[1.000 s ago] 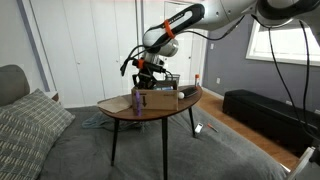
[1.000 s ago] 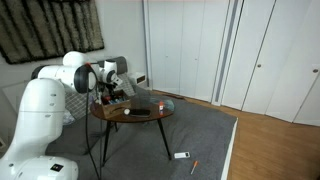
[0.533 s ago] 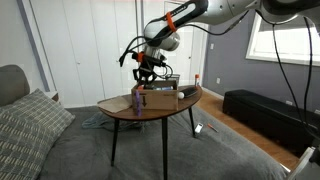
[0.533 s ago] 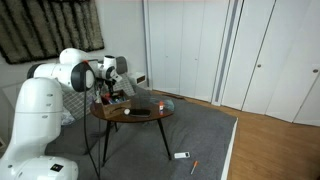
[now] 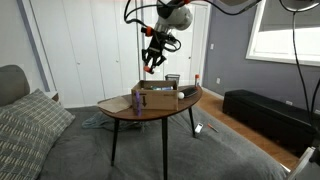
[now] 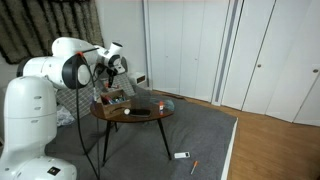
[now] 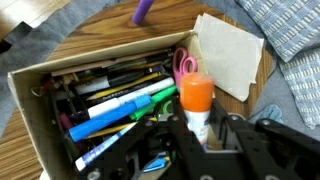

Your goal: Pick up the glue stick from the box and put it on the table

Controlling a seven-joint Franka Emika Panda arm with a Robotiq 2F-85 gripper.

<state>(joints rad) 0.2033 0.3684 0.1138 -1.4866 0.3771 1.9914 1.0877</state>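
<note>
While your gripper hangs in the air above the box, the table beneath it shows as a rounded dark brown wooden top on thin black splayed legs. It stands on a gray carpet in a room with white closet doors. A long black bench sits well apart from the table below the window, and a gray cushioned couch fills the lower corner of an exterior view. On the tabletop a small purple object sits just beside the box, and a creased beige napkin lies flat beside another wall of the box, close to the table's edge. In the wrist view your fingers are clamped on the glue stick, a white tube whose orange cap pokes out past the fingertips, held clear of the box. Directly under it, the tan cardboard box is crowded with markers, pens and pink-handled scissors, its walls standing upright around them.
</note>
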